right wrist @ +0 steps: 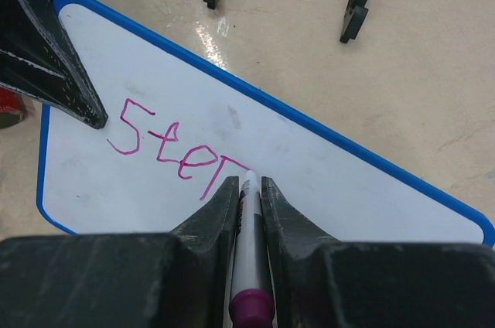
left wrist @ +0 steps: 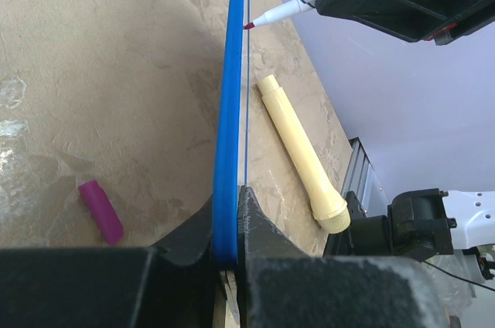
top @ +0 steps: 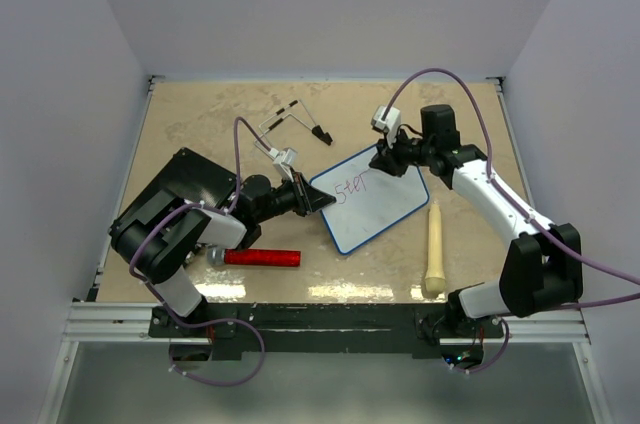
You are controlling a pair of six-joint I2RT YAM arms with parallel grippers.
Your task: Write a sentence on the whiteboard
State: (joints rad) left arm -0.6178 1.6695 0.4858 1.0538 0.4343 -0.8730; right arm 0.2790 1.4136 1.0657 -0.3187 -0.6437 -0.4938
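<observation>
Marker point(right wrist: 249, 251) on whiteboard point(top: 385, 206), mid-word.
Left gripper point(left wrist: 230, 206) clamps the blue rim; right gripper point(right wrist: 249, 186) pinches the marker, tip at the sentence point(right wrist: 174, 146). Best: light pressure, short strokes, board held firm. It lies mid table point(top: 200, 114), long axis running near-left to far-right, writing heading right.

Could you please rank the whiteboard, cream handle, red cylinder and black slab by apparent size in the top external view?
1. whiteboard
2. cream handle
3. red cylinder
The black slab is partly hidden under the left arm; it may rival the whiteboard, so unranked.
</observation>
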